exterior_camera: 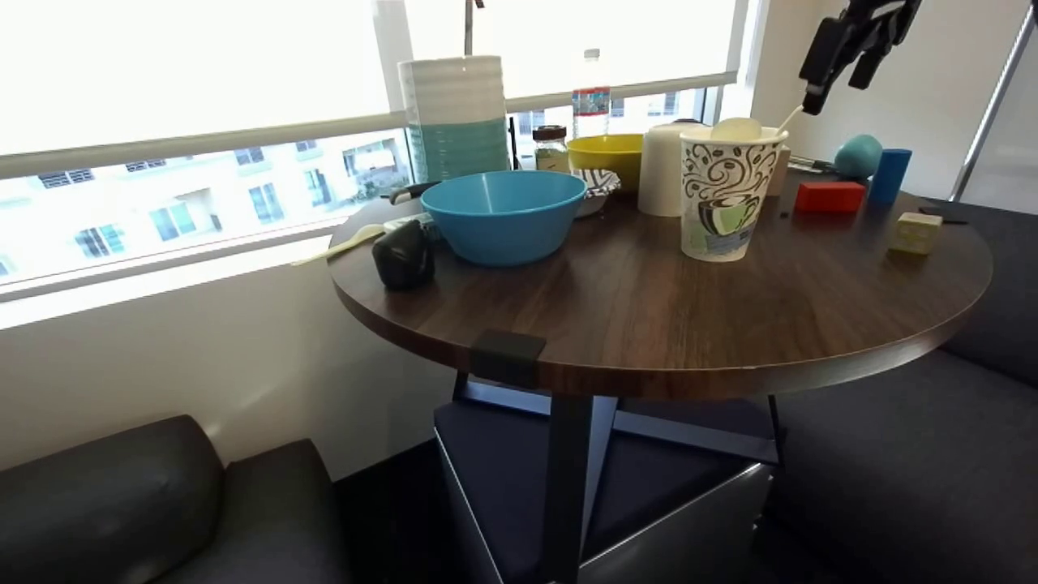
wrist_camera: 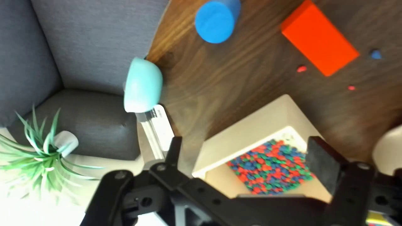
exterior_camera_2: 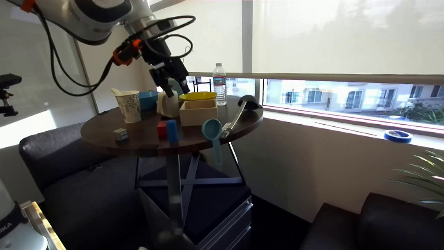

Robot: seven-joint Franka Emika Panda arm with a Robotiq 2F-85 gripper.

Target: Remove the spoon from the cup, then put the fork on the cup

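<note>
Spoon (exterior_camera_2: 116, 92) in cup (exterior_camera_2: 129, 106); gripper (wrist_camera: 246, 147) jaws spread wide.
Gripper hangs above table (exterior_camera: 632, 308); pale box (wrist_camera: 248, 128) of coloured bits (wrist_camera: 271, 166) shows beyond its jaws (wrist view). Cup stands on table; spoon leans in it, end above rim. In an exterior view, fork (exterior_camera: 357, 238) lies at table's edge, one end jutting past (tines too small to tell).

I see a round table surface (exterior_camera: 616, 320), daylit windows (exterior_camera: 203, 199) past its edge, blinds (exterior_camera_2: 347, 38) partly lowered, dark seating (exterior_camera: 908, 454) beyond the surface's edge, off-white wall (exterior_camera: 251, 357)
</note>
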